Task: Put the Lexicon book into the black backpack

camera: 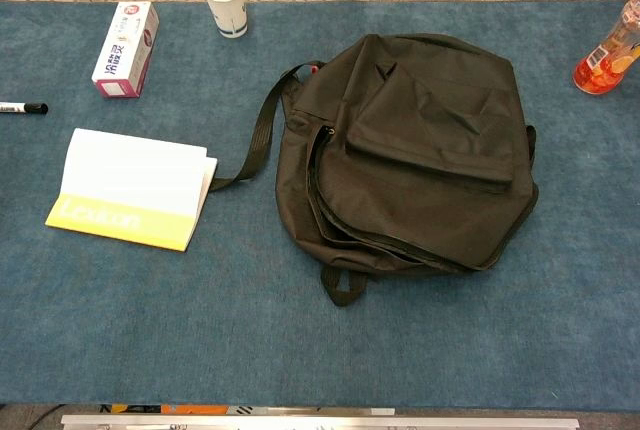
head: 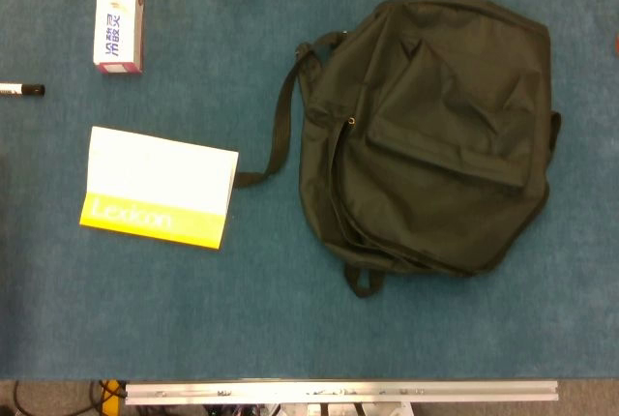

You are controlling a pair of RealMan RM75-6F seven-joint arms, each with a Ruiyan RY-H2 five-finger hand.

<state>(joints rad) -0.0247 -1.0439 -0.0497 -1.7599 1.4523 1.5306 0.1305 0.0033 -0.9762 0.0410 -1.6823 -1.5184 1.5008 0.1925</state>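
Head view looks straight down on the blue carpeted counter [head: 290, 329], and honestly neither hand is anywhere in either view, so I can't tell whether they're wide, narrow or holding something. That also means I can't place stuff relative to a hand, so I'm going off the things themselves.

The Lexicon book, white cover with a yellow band along its near edge [head: 160, 188], lies flat on the counter to the left of the black fabric backpack [head: 430, 135], well apart from the bag's body. The book is outside the bag. The backpack lies flat with its front pocket flap facing up, and one black shoulder strap [head: 282, 126] curves out from its left side, with the strap end stopping just beside the book's right edge.

Chest view shows the same layout from lower down. Book [camera: 132, 189] on the left, backpack [camera: 415, 155] in the middle. Along the far side there's a white and pink carton box [camera: 126, 49], a white paper cup [camera: 224, 3], and a black marker [camera: 22, 108] at the left edge. An orange bottle [camera: 608, 58] sits at the far right.
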